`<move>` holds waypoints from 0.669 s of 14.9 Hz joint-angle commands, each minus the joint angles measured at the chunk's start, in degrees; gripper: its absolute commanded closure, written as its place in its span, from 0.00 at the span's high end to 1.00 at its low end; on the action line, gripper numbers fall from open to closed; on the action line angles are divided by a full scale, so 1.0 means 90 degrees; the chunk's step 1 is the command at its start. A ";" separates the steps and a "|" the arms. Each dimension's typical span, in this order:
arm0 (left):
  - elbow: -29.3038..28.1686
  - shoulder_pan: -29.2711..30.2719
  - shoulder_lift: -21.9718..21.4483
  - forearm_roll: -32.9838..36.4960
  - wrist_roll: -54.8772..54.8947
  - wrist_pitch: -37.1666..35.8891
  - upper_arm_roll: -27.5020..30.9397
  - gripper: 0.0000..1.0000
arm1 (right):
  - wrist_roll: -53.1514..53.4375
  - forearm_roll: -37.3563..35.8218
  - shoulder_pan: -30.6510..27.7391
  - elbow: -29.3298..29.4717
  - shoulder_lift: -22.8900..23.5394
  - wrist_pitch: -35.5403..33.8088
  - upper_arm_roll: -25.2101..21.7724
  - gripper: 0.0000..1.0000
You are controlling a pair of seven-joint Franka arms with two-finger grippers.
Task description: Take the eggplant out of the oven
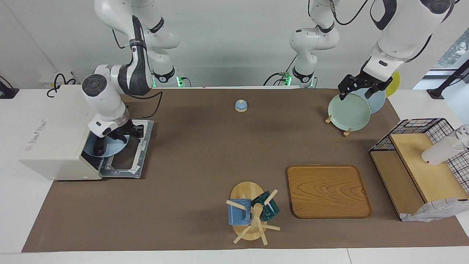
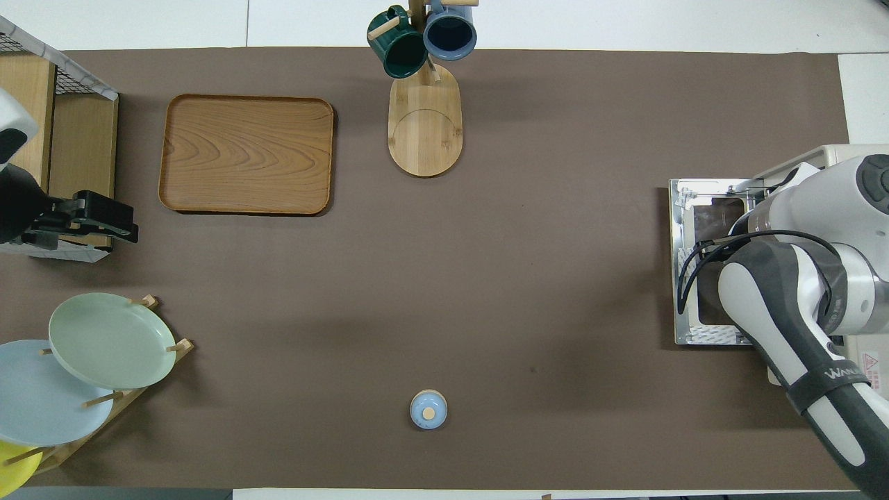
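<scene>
A robotics lab is suggested: kitchenware is staged on a brown paper-covered table before bare white walls, served by white robot arms.

The right hand hides part of the eggplant; whether it grips cannot be told. The oven is cut off overhead.

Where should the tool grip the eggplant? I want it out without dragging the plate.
Probably across the middle of the eggplant, coming in through the oven's open front over the dropped door. It lies lengthwise on the blue plate in the oven mouth, slim enough to pinch across.
</scene>
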 commanded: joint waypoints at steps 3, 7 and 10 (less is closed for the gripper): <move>-0.0045 0.0094 -0.0039 -0.0044 0.0078 0.0045 -0.0039 1.00 | -0.0581 -0.0069 -0.0165 -0.0211 -0.0215 0.0125 0.0056 0.00; -0.0045 0.0104 -0.0039 -0.0044 0.0078 0.0035 -0.0039 1.00 | -0.0494 -0.0137 0.0389 0.0120 -0.0147 -0.0157 0.0085 0.00; -0.0045 0.0104 -0.0039 -0.0044 0.0078 0.0006 -0.0039 1.00 | 0.0683 -0.0652 0.1248 0.0657 -0.0030 -0.0684 0.0085 0.00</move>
